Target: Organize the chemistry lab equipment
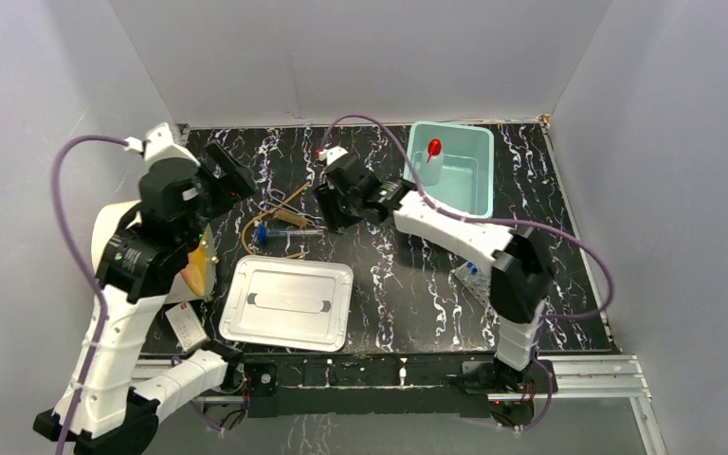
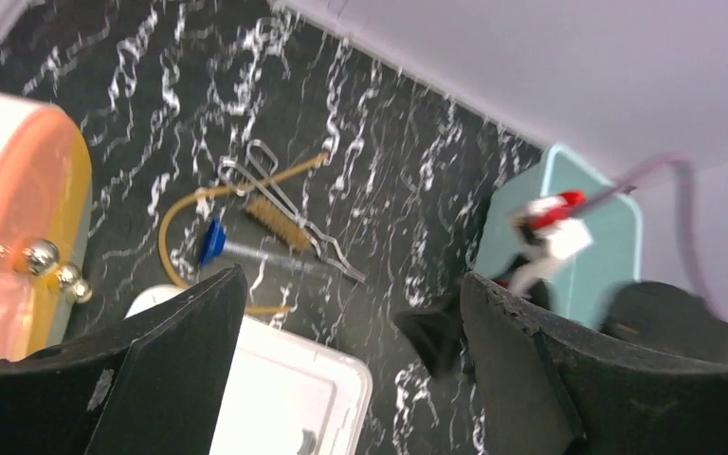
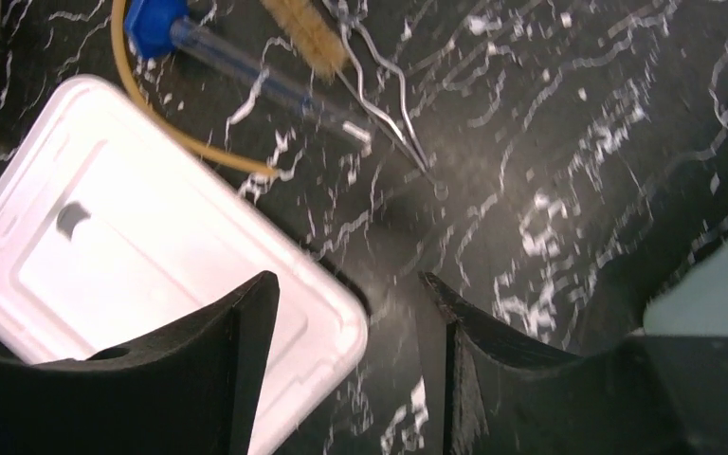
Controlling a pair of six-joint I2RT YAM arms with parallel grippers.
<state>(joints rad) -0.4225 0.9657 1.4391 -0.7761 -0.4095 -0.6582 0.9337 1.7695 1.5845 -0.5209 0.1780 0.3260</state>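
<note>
Left claw (image 2: 353, 280) and right claw (image 3: 346, 284) gaped empty near a tangle
Mid-frame, thin metal tool (image 3: 406, 142) crossed amber rubber tubing (image 2: 163, 232); lifting one risked dragging the other

Squeeze bottle (image 1: 432, 159) stands in the bin (image 1: 464, 180) at back right; rubber tubing (image 2: 163, 232) lies behind the lid (image 1: 289, 301).

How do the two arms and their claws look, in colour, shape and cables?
The left arm and right arm are alike: white tube-like links joined by bulky black joints. A purple cable runs along each. The left claw and right claw each have two broad, matte black fingers.
</note>
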